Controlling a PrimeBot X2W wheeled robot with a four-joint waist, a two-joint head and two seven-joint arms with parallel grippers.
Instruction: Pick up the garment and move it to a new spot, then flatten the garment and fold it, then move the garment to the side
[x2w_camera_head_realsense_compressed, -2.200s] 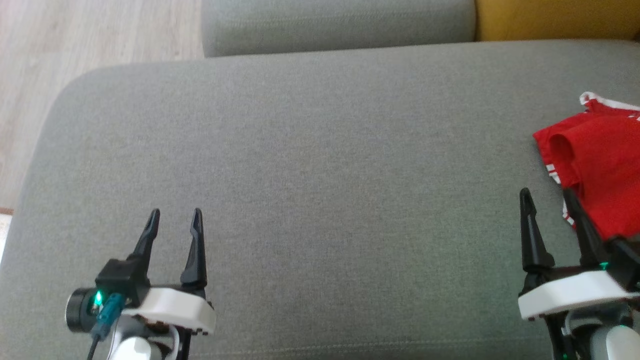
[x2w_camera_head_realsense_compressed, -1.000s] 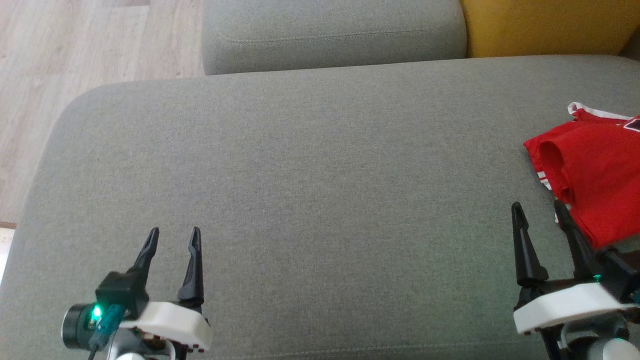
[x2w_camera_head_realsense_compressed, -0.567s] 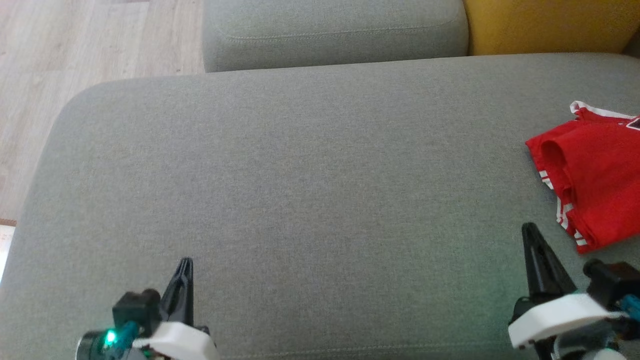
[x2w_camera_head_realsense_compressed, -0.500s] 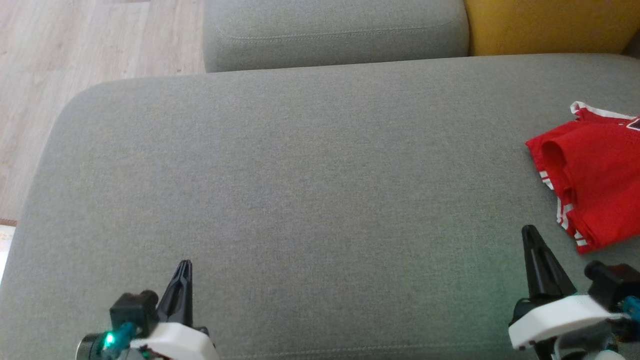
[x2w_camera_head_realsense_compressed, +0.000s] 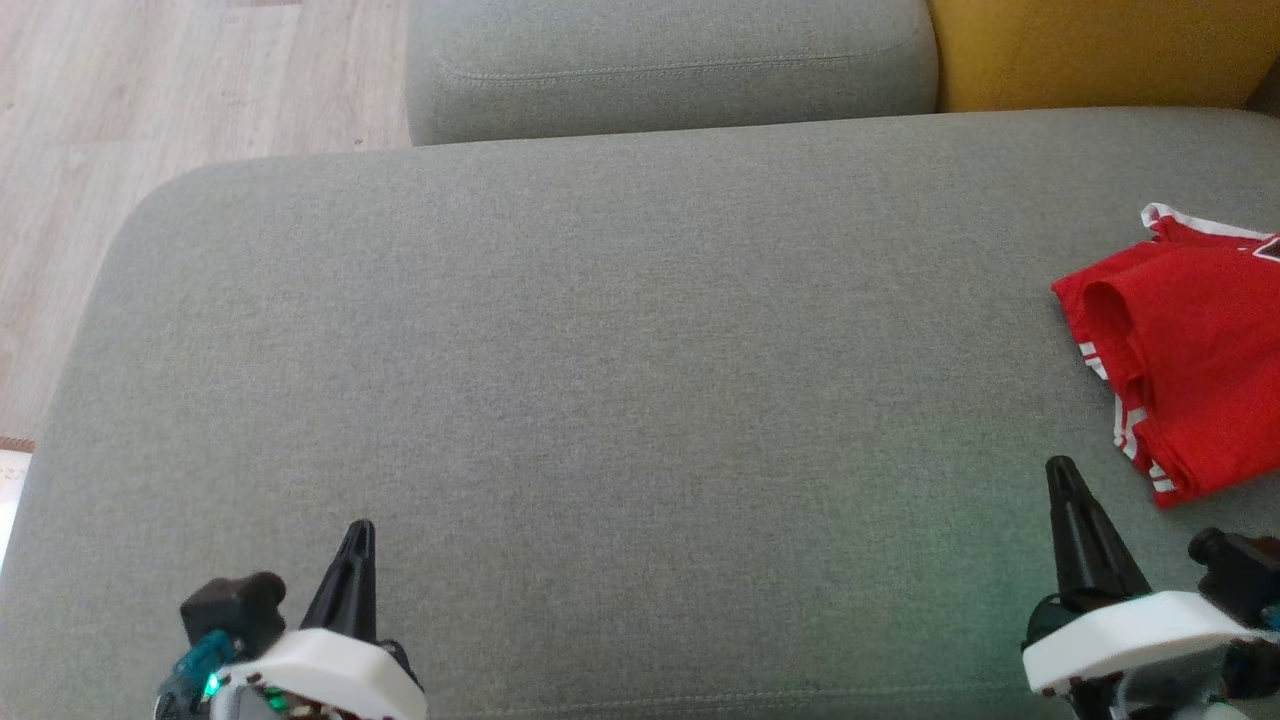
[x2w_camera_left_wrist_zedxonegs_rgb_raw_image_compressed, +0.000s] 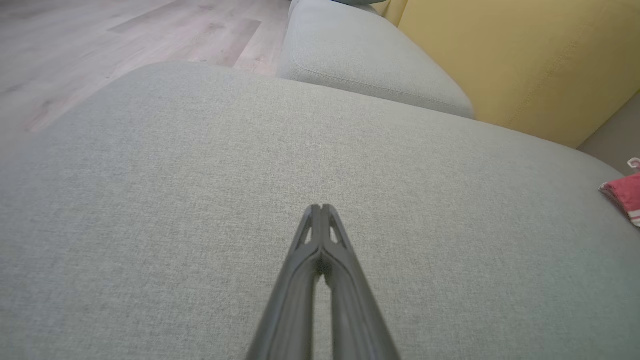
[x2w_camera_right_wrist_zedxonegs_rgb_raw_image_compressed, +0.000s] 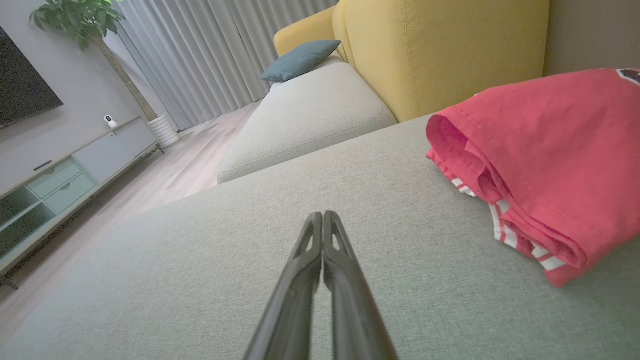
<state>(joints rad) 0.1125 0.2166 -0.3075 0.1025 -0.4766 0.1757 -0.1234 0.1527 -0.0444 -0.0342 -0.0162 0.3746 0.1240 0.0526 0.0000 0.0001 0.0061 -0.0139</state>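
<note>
While the red garment lies on the cushion, I see left gripper and right gripper closed, empty.

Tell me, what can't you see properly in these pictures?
- Red garment, head view: its right part is cut off by the picture's edge.
- Same garment, left wrist view: just a corner shows at the right edge.
- Dark badge on it, right wrist view: cut by the edge, unreadable.
- Small white thing on the cabinet: too small to tell.
</note>
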